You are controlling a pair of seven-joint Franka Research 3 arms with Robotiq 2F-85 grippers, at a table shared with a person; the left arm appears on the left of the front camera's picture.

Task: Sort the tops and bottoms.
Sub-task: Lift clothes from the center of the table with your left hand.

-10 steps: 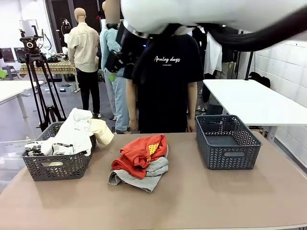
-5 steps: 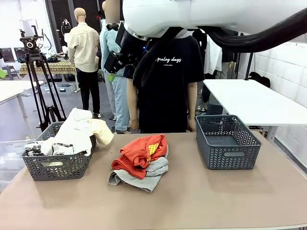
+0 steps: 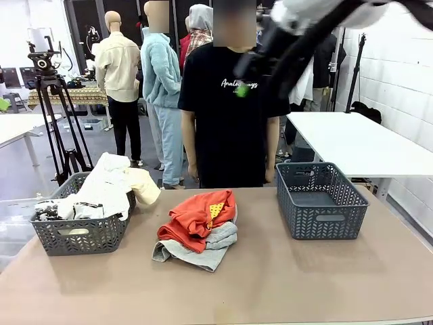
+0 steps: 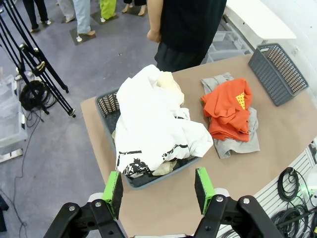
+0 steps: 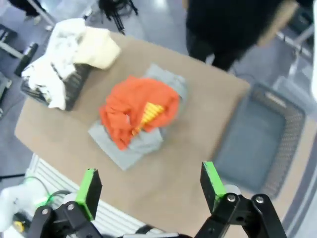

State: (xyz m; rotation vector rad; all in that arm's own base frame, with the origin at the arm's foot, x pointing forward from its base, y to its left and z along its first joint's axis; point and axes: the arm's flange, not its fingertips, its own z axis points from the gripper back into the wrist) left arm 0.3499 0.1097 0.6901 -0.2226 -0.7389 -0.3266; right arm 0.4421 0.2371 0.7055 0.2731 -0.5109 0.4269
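Two tops, the white T-shirt (image 4: 153, 134) and the cream top (image 3: 142, 184), lie heaped in the left basket (image 3: 74, 240), while the orange top (image 3: 196, 215) sits mid-table on a grey garment (image 3: 213, 247). The right basket (image 3: 325, 217) holds nothing.

None of the clothes has moved in the last second; the change is in the right arm. It was stretched across the top of the front view with its gripper in front of the person (image 3: 230, 128), toward the left. It has now swung to the upper right of that view. Its wrist picture is smeared by motion and looks down on the orange pile and the right basket.

The right gripper (image 5: 151, 186) is spread wide and carries nothing. The left gripper (image 4: 158, 188) hangs high over the left basket, fingers parted and empty.

My reading is that one drop is finished and the next pick is not yet begun. The orange top looks like the next piece for the left basket. The grey garment under it may be a bottom for the right basket, though I cannot tell its kind from here.
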